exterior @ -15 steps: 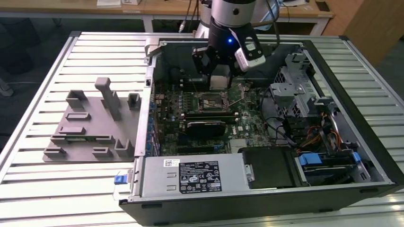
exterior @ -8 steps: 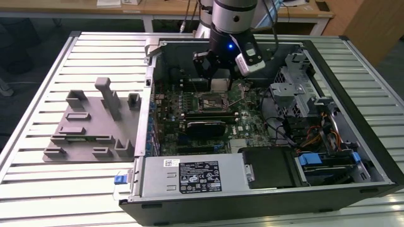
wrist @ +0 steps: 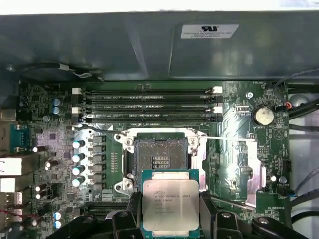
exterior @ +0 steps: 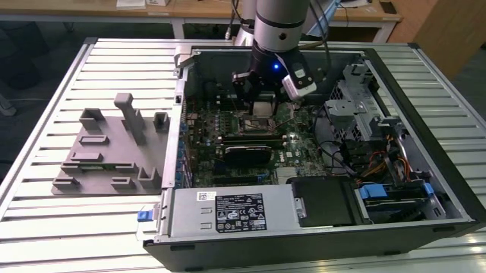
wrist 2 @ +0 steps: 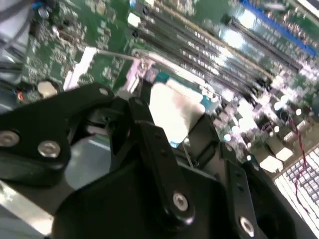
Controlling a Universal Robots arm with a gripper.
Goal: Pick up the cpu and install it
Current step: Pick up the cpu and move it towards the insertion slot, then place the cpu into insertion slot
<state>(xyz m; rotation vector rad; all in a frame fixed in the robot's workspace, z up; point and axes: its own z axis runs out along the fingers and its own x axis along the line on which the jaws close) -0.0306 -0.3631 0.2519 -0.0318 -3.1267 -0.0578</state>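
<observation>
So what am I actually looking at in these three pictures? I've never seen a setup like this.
It's one robot arm reaching down into an open computer case lying on a slatted metal table. The exterior view watches from off the arm; both wrist views come from cameras riding on it. Its claw grips the cpu, a flat silver-topped chip, by its edges. In the first wrist view the chip is near the open socket on the green motherboard, not yet in it. A grey fixture plate lies beside the case, on the exterior view's left.
</observation>
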